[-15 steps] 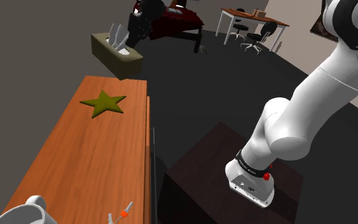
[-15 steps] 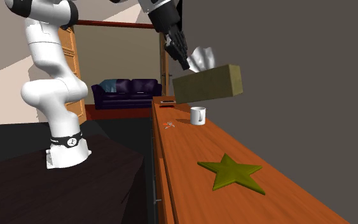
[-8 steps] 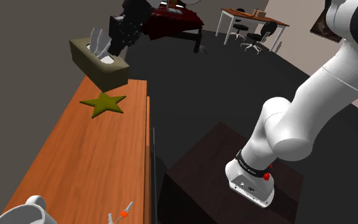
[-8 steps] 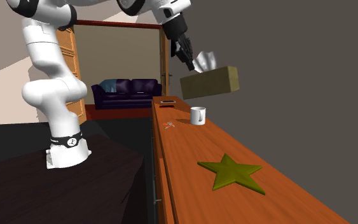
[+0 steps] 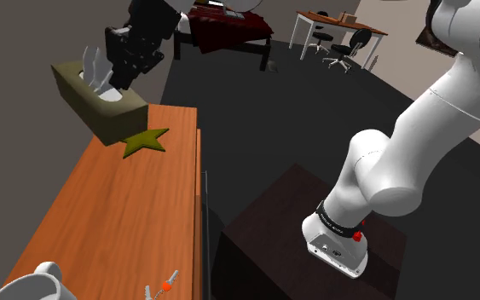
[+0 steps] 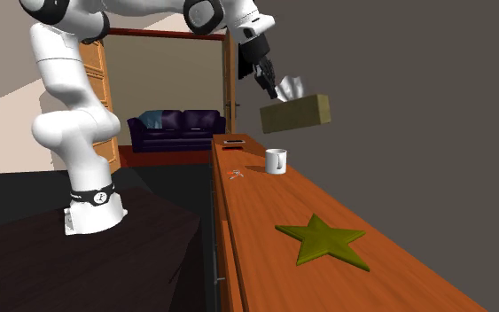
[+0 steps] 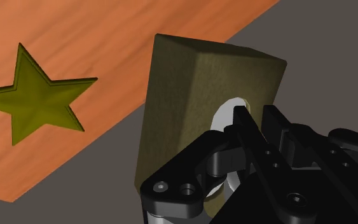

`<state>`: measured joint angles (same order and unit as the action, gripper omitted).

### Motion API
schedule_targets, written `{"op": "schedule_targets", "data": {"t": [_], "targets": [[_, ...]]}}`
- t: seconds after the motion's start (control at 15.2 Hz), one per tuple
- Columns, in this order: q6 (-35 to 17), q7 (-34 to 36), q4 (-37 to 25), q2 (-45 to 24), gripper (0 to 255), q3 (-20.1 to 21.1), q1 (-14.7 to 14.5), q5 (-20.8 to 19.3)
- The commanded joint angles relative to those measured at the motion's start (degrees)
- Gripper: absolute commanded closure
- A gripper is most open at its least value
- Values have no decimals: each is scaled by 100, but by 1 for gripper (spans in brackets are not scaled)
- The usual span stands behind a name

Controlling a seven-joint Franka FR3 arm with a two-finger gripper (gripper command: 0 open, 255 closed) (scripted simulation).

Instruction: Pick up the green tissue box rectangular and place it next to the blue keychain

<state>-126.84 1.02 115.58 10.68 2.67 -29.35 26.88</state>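
Tissue box (image 5: 101, 104) aloft in the grip; carry and set-down remain.
The gripper (image 5: 112, 78) has its fingers pinching the olive-green box at its top opening, clear of the wooden counter (image 5: 118, 213), above the green star (image 5: 141, 139) at the shoulder view's far end. Grasp and lift look done. The keychain (image 5: 163, 288) lies well apart, at the near end by the white mug (image 5: 46, 281).

The mug (image 5: 43, 281) is cut off at the shoulder view's lower left corner. Two points of the star (image 5: 147, 141) are covered by the box (image 5: 101, 102). The keychain's (image 5: 161, 287) details cannot be told. The box's opening is partly hidden by the hand (image 7: 257, 118).
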Motion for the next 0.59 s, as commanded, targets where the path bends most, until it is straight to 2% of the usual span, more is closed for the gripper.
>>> {"op": "schedule_targets", "data": {"t": [0.0, 0.4, 0.53], "targets": [[-128, 357, -144, -128, 255, 212, -113, -99], [-459, 1282, -544, -548, 255, 729, -408, -471], [-580, 1767, -828, -824, 255, 956, -561, -734]]}}
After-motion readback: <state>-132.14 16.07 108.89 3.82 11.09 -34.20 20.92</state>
